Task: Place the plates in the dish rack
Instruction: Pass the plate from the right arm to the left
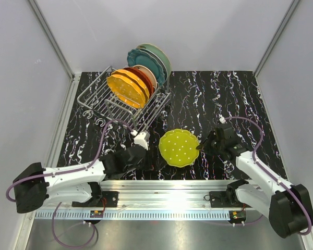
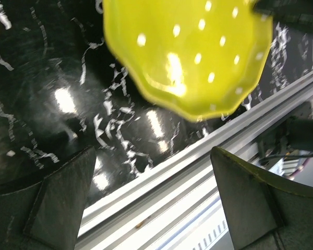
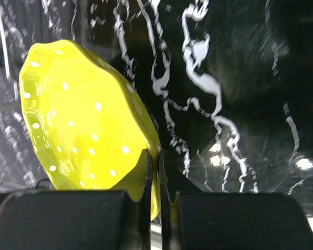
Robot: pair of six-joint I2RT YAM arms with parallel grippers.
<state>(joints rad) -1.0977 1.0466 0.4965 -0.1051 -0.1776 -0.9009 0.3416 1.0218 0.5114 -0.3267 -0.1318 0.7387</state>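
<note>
The dotted lime green plate is held above the black marbled table, near the front middle. My right gripper is shut on its right rim; in the right wrist view the fingers pinch the plate's edge. The plate also shows in the left wrist view. My left gripper is open and empty, just left of the plate and in front of the dish rack. The rack holds the dotted orange-yellow plate, the red-orange and cream plates behind it, and the teal and mint plates at the back.
A silver aluminium rail runs along the table's near edge, also in the left wrist view. White walls stand on the left, back and right. Purple cables trail from both arms.
</note>
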